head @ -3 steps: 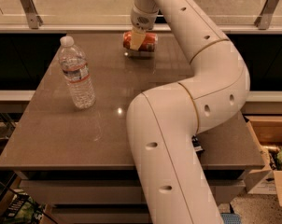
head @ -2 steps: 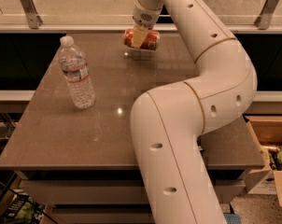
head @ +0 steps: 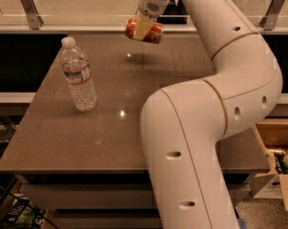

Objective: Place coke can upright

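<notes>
A: Coke can, where?
B: Sideways in the air above the table, at its far edge, pinched by the fingers of my gripper.
A: Bottle?
B: Upright on the table, well apart from it.

A single camera sits high on the near side, close behind the bulky white jointed arm. It looks down and forward across the brown rectangular table. The two-finger gripper appears far, top centre, clamping the orange-red metal coke can.
</notes>
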You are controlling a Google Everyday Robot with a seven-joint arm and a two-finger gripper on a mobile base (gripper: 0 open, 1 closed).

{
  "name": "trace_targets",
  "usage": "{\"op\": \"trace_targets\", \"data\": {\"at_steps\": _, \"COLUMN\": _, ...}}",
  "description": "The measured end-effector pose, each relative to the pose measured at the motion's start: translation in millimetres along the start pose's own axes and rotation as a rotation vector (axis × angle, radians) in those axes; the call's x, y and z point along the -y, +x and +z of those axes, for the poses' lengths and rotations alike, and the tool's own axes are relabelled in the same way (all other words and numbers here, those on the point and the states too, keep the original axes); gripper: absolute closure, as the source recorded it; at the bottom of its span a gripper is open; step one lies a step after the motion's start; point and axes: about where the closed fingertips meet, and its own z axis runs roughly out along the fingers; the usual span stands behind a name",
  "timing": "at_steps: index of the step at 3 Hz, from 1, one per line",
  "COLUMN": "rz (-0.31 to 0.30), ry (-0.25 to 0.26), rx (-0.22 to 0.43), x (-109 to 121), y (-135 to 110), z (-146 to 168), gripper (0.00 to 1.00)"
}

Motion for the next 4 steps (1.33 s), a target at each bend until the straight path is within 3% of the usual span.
{"op": "trace_targets", "data": {"at_steps": 1, "rz": -0.031, "ry": 0.028, "rx": 0.039, "x": -4.7, "y": -10.8, "z": -20.6, "gripper": 1.0}}
{"op": "trace_targets", "data": {"at_steps": 3, "rz": -0.115, "ry": 0.183, "rx": 0.167, "x": -28.1, "y": -34.9, "z": -78.4, "gripper": 1.0}}
{"op": "trace_targets", "data": {"at_steps": 4, "rz": -0.133, "ry": 0.215, "rx": 0.221, "x": -55.1, "y": -30.3, "z": -75.5, "gripper": 1.0}}
